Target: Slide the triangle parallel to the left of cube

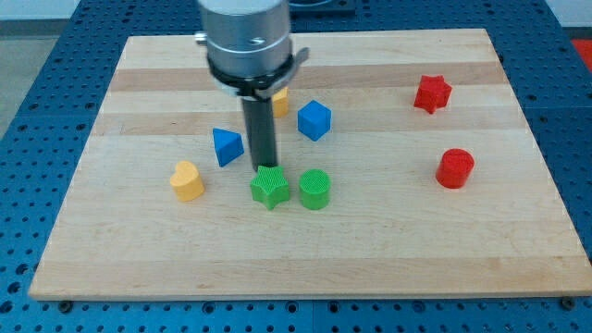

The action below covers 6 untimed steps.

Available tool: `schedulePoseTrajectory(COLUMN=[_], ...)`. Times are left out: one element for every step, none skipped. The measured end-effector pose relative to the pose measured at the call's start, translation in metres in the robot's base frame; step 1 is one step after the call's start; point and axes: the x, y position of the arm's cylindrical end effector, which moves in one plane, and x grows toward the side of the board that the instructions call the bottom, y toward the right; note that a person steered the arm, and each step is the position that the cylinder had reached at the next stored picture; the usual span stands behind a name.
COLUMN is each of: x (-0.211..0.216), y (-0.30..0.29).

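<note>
The blue triangle point(227, 146) lies on the wooden board point(370, 250), left of centre. The blue cube point(314, 119) sits to its right and a little higher in the view. My tip point(265, 167) is at the lower end of the dark rod, just right of the triangle and slightly below it, with a small gap between them. The tip stands right above the green star point(269, 188), touching or nearly touching its top edge.
A green cylinder point(314, 190) sits right of the green star. A yellow heart point(187, 180) lies below-left of the triangle. A yellow block point(280, 100) is mostly hidden behind the rod. A red star point(432, 93) and a red cylinder point(454, 168) are at the right.
</note>
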Motion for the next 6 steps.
schedulePoseTrajectory(x=[0.005,0.009,0.010,-0.003,-0.005,-0.005], y=[-0.027,-0.046,-0.073,-0.063,-0.056,-0.038])
